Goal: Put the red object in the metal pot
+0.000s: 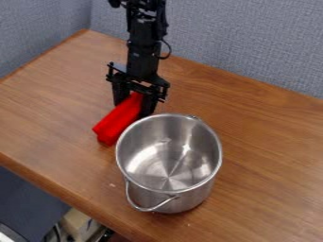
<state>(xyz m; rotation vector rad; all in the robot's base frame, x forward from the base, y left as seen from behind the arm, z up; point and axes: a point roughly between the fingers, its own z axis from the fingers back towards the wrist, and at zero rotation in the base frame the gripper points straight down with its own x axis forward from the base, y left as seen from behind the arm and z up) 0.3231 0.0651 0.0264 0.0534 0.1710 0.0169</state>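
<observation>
The black, jointed robot gripper (135, 95) holds the far end of a plain, bright red rectangular block (119, 120), with its dark fingers closed around the sides. Their tips are partly lost against the block and the shadow, so the exact contact points cannot be made out. Above the gripper, the slim black robot arm (145, 28) comes down from the top edge of the view, nearly upright, leaning slightly so that its lower end sits farther left. A thin dark cable (165, 45) loops out on its right side.

The block slants from the fingers toward the near left, its near end exposed. It is outside the pot, just beside the far left part of the rim; whether it touches the rim or the table underneath cannot be told.

To the near right stands the shiny silver round metal pot (190, 198), upright and open, with a rolled rim and a thin wire handle (143, 209) hanging down its near left side. The brown wood-grain table (271, 142) bears it. Behind the table are blue-grey textured panels (246, 33). Past the table's near left edge, dark cables (55, 233) show. No writing or label is readable.
</observation>
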